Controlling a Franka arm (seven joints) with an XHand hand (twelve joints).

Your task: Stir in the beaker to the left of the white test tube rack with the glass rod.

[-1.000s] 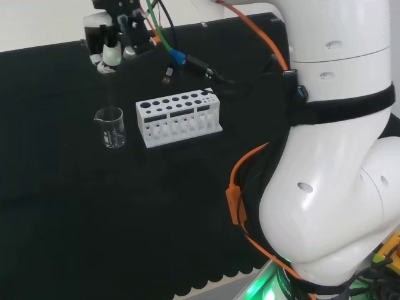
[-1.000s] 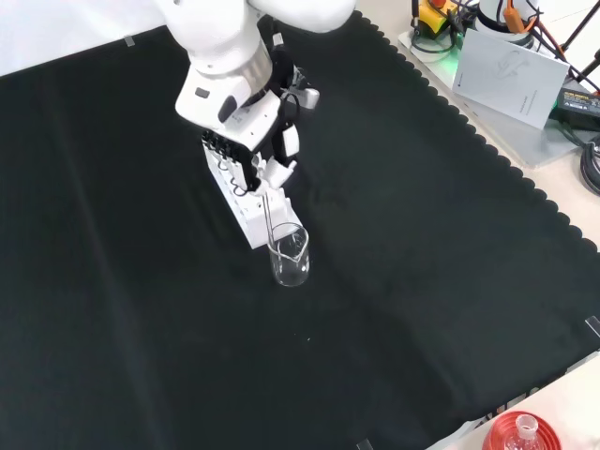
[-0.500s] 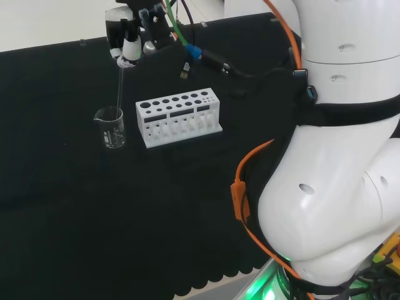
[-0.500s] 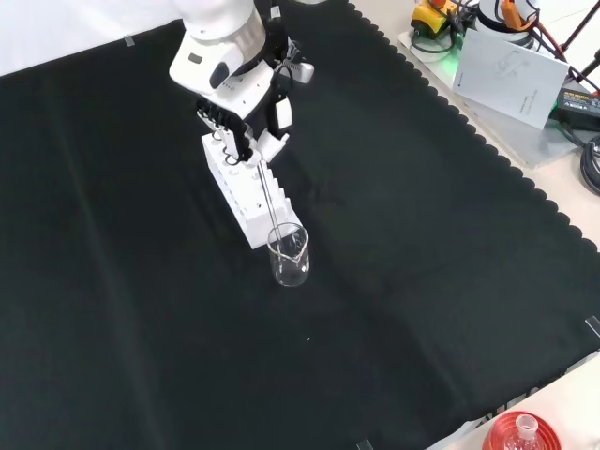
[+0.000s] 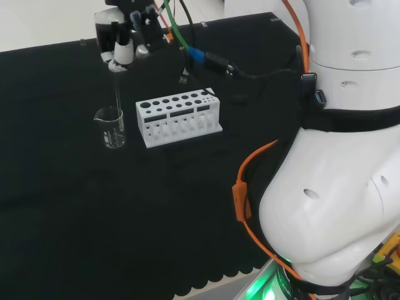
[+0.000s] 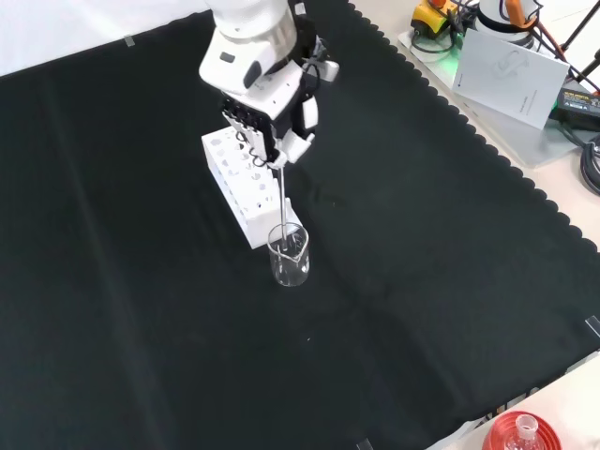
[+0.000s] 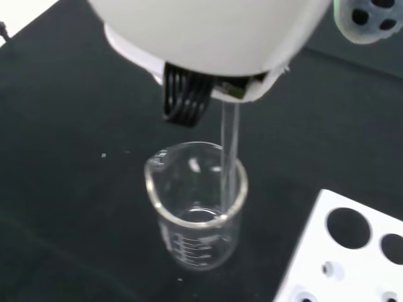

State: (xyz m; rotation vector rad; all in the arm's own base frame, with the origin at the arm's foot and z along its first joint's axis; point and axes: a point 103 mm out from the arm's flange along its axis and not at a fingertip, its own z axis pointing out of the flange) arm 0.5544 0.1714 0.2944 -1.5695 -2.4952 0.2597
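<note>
A small clear glass beaker [image 5: 111, 127] [image 6: 289, 255] [image 7: 196, 207] stands on the black cloth, just left of the white test tube rack [image 5: 179, 117] [image 6: 246, 187] [image 7: 343, 258] in the head view. The hand [image 5: 122, 39] [image 6: 272, 111] hangs above the beaker, fingers curled round the top of a thin glass rod [image 5: 117, 94] [image 6: 284, 211] [image 7: 229, 157]. The rod hangs nearly upright and its lower end dips inside the beaker, close to the wall on the rack's side. I cannot tell whether the beaker holds liquid.
In the front view a red ribbed stand with a flask [image 6: 521, 431] sits at the bench's near right corner. Papers and gear [image 6: 514, 66] lie beyond the cloth's right edge. The arm's white links [image 5: 337, 156] tower at the head view's right.
The hand swung right in the head view, then partly back left, so the rod tilted and returned to nearly upright, its tip staying in the beaker. Beaker and rack stayed put.
</note>
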